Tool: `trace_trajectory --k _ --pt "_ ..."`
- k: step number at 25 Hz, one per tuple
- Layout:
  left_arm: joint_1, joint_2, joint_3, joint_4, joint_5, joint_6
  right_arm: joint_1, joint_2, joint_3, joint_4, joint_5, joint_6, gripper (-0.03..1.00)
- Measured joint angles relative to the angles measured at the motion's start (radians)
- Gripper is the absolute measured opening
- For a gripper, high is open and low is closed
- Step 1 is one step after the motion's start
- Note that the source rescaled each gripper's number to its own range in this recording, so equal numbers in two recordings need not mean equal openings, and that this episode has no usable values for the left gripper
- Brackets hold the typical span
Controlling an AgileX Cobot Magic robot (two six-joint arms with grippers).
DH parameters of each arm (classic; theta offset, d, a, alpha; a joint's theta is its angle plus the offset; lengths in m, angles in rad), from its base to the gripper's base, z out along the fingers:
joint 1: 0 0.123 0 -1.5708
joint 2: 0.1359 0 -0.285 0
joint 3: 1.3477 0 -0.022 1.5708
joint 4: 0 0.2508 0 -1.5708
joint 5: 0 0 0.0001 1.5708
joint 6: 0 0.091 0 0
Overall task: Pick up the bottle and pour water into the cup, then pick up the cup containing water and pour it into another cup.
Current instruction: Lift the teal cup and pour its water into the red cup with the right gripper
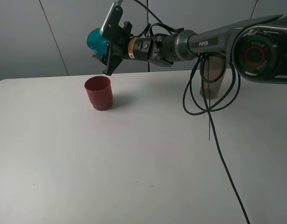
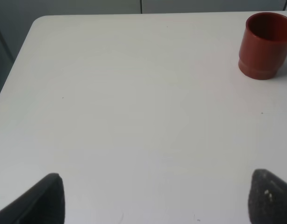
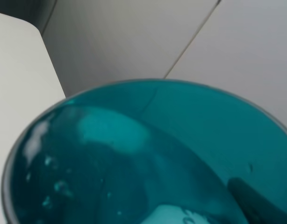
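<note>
My right gripper (image 1: 106,45) is shut on the teal cup (image 1: 96,39), which it holds in the air, tipped onto its side, just above and behind the red cup (image 1: 98,92). In the right wrist view the teal cup (image 3: 148,158) fills the picture, with water drops on its inner wall. The red cup (image 2: 265,44) stands upright on the white table (image 1: 134,163). At the back right stands the smoky bottle (image 1: 212,80), partly hidden behind the arm and its cables. My left gripper (image 2: 157,200) is open and high over bare table, well short of the red cup.
Black cables (image 1: 213,126) hang from the right arm and trail over the table's right side to its front edge. A grey panelled wall (image 1: 40,37) stands behind the table.
</note>
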Motion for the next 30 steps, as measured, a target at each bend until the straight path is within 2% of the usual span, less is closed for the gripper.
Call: trace_trajectory --k 5,11,30 --pt "0.0 0.0 0.0 0.0 0.0 0.0 0.002 0.0 0.0 0.061 0.011 -0.167 0.05" --pt "0.0 0.0 0.0 0.0 0.0 -0.002 0.002 0.0 0.0 0.191 0.064 -0.347 0.05" --pt "0.0 0.0 0.0 0.0 0.0 -0.002 0.021 0.0 0.0 0.239 0.068 -0.553 0.05"
